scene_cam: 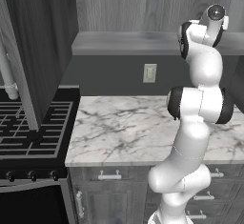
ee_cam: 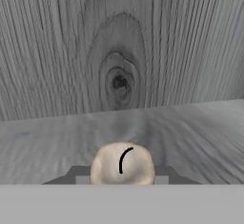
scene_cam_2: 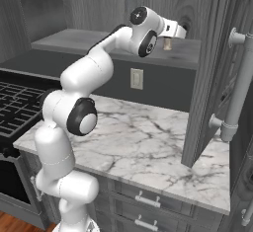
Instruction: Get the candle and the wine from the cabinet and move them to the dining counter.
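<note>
From the left, the open cabinet (scene_cam_2: 217,68) door hung over the worktop (scene_cam_2: 148,142). The arm reached onto its shelf, where the gripper (scene_cam_2: 173,37) had pinched the candle (ee_cam: 122,163), not yet lifted. I saw no wine, so both deliveries seemed left.

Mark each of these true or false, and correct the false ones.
1. The claw is closed on the candle. True.
2. The candle sits on the marble worktop. False: it is on the cabinet shelf.
3. Both cabinet doors hang open. True.
4. A wine bottle stands beside the candle. False: none is visible.
5. A wall outlet sits below the shelf. True.
</note>
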Available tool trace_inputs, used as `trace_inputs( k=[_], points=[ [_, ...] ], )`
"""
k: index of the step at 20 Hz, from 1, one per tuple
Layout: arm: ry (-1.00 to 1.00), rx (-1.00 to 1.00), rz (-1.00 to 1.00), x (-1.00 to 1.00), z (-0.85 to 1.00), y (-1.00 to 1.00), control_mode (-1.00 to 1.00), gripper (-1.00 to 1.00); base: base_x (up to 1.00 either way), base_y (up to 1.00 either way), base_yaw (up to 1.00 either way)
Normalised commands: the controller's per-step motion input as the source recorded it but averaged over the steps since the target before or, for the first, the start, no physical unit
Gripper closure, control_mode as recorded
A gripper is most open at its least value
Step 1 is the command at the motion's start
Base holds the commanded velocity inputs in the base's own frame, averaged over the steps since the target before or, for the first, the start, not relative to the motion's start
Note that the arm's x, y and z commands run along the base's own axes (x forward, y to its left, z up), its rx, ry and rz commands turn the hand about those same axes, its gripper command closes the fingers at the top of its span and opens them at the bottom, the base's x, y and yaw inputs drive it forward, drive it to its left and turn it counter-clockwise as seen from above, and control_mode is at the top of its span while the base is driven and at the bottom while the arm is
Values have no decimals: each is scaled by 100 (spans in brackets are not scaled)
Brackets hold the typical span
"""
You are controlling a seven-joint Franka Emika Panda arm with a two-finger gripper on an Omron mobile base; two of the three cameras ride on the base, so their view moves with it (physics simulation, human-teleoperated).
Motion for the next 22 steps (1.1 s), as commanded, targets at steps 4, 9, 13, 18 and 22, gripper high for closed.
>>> trace_inputs(
  k=[4,9,13,18,22],
  points=[
    [0,0,0,0,0,0,-100,100,0,0,0],
    [0,0,0,0,0,0,-100,100,0,0,0],
    [0,0,0,-8,0,0,-100,100,0,0,0],
    [-1,0,-2,-37,0,0,-100,100,0,0,0],
    [-3,0,-2,-49,0,0,-100,100,0,0,0]
  ],
)
